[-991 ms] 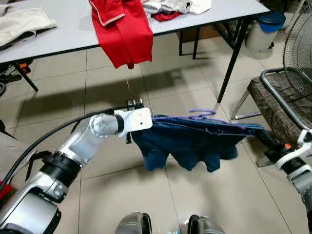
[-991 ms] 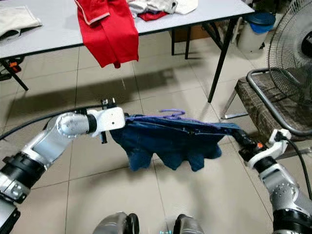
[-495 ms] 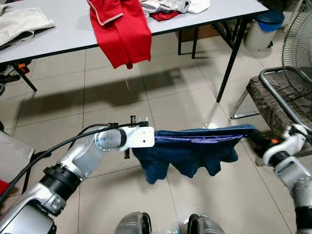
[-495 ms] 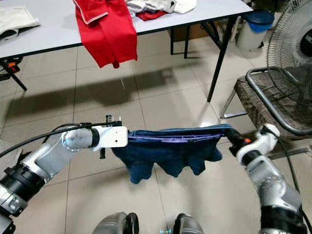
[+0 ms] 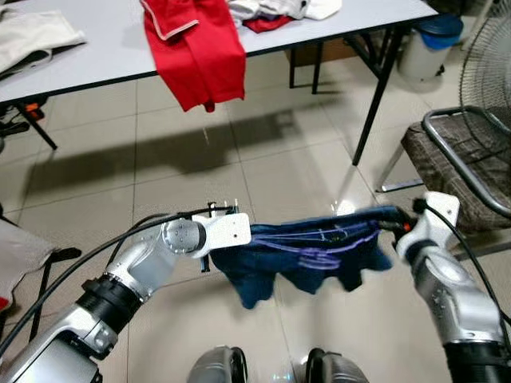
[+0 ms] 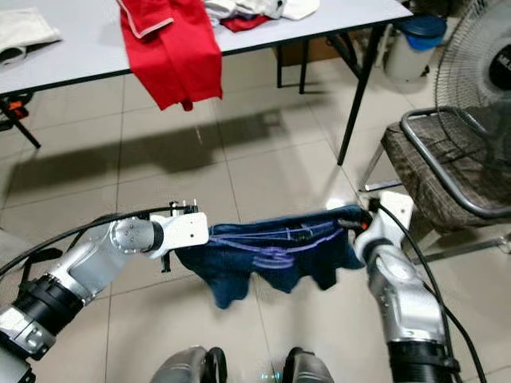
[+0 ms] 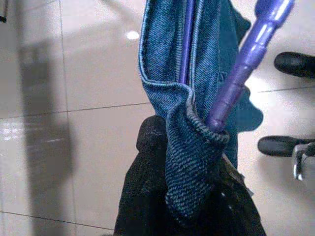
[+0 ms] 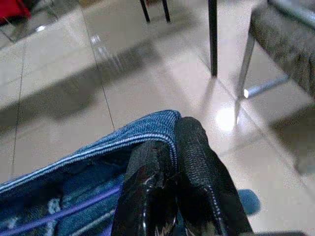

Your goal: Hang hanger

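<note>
A blue denim garment point(image 5: 307, 259) hangs above the tiled floor, stretched between my two grippers and sagging in folds. A purple hanger point(image 5: 319, 254) lies inside its waistband; in the left wrist view one purple hanger arm point(image 7: 246, 59) pokes out of the cloth. My left gripper point(image 5: 252, 234) is shut on the garment's left end, with black fingers point(image 7: 147, 196) wrapped in denim. My right gripper point(image 5: 389, 218) is shut on the right end, its fingertips point(image 8: 199, 167) pinching the waistband edge point(image 8: 147, 125).
A grey table point(image 5: 104, 56) stands ahead with a red garment point(image 5: 196, 48) draped over its edge and pale clothes on top. Its black leg point(image 5: 375, 96) stands ahead right. A metal-framed chair point(image 5: 459, 159), a fan point(image 5: 489, 68) and a bin point(image 5: 427, 44) stand on the right.
My right gripper has moved left and nearer, closing the distance to the left one. The taut garment still hangs stretched between the grippers. The hanger hook seen above the waistband has dropped among the folds.
</note>
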